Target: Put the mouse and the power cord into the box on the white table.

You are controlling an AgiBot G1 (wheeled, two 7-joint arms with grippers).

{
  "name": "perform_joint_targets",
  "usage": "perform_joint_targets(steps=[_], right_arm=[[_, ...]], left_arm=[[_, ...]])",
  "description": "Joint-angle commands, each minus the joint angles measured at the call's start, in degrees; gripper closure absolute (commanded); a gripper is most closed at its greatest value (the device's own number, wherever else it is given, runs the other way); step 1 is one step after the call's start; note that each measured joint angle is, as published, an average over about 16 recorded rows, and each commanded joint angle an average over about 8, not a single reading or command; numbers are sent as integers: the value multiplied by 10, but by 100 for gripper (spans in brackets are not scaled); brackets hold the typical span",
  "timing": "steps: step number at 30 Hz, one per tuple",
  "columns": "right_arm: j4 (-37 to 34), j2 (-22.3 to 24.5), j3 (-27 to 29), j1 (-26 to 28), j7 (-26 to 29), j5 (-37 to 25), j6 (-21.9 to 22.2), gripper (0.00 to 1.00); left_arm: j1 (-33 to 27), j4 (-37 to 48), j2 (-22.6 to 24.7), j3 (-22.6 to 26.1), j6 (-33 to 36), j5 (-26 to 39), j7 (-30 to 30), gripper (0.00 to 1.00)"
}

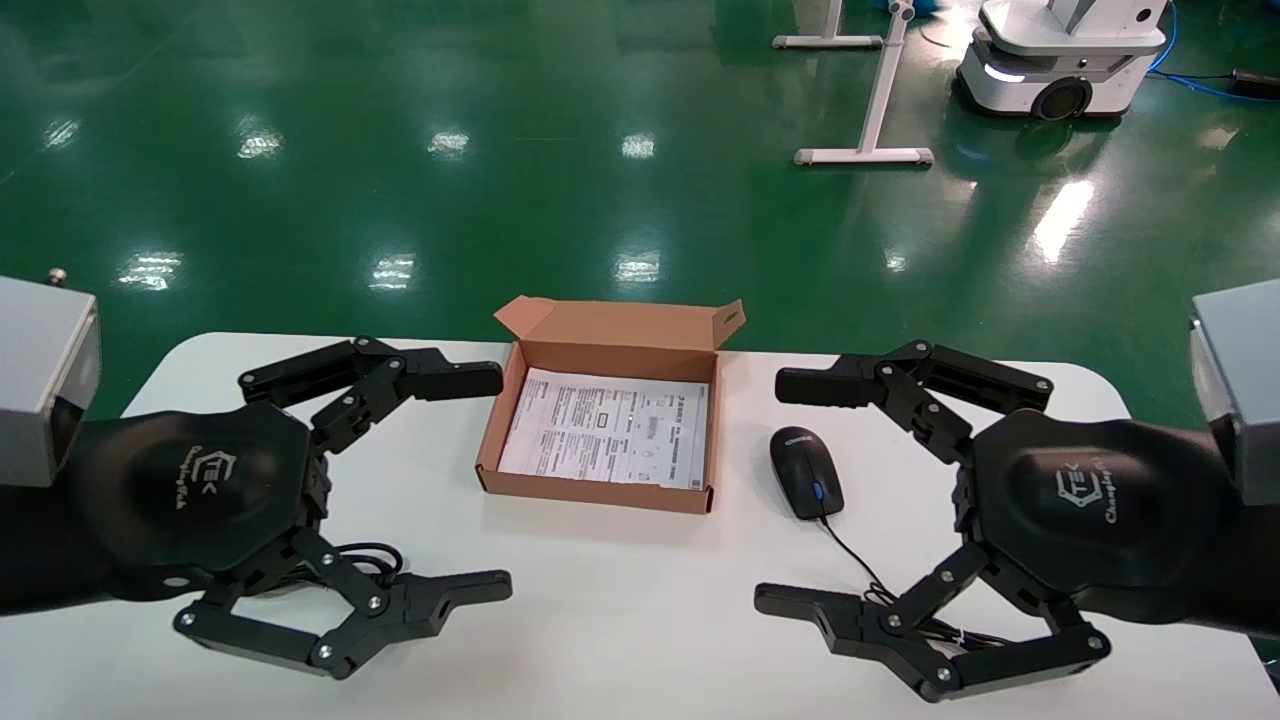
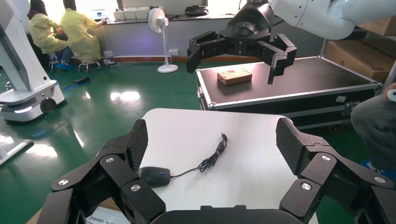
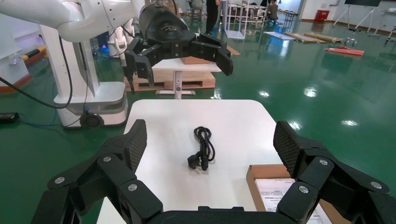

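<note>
Mouse (image 1: 806,472) right of open box (image 1: 598,488)

On the white table (image 1: 620,620): the box (image 1: 600,488) at the middle toward the far edge, lid flap raised at the back, a printed sheet (image 1: 605,428) lying inside. Right of the box, just beside it, the mouse (image 1: 806,471), its cable (image 1: 850,560) trailing nearward. Left of the box, well apart, the power cord (image 3: 202,154) (mostly hidden under the left gripper (image 1: 430,480) from the head view). Right gripper (image 1: 800,490) above the table's right side, fingers spread wide like the left's.
</note>
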Motion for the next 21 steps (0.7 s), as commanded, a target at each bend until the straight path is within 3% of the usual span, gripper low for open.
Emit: perform_joint_targets(steps=[1,21], right_arm=[[0,0,0,0,0,0,0,0],[0,0,0,0,0,0,0,0]], left_arm=[[0,0,0,0,0,0,0,0],[0,0,0,0,0,0,0,0]])
